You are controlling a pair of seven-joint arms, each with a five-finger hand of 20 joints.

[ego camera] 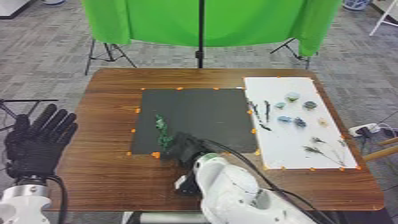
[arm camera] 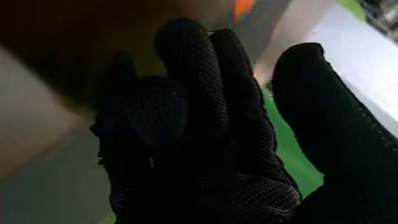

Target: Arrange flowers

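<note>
Flowers [ego camera: 299,122] wait on the white sheet [ego camera: 280,157], one green sprig [ego camera: 161,125] lies on the black mat [ego camera: 209,110]

In the head view, we find the blooms and several stems apart on the sheet at the right, and the sprig near the mat's left side. The right hand [ego camera: 185,148] is low over the mat, just beside the sprig's lower end. The left hand [ego camera: 40,142] lies spread beyond the table's [ego camera: 111,185] left edge. We judge the greenery is being laid first; next, the right hand should lift clear without dragging the sprig, then fetch another piece from the sheet. We cannot tell whether glove and sprig touch, and the glove and forearm hide part of the mat's near edge.

In the right wrist view, we see that hand's fingers mostly extended, the thumb [arm camera: 306,75] well apart, and nothing visibly pinched. Deep shadow swallows the palm and one side of the glove, so we can't trace every finger's bend.
</note>
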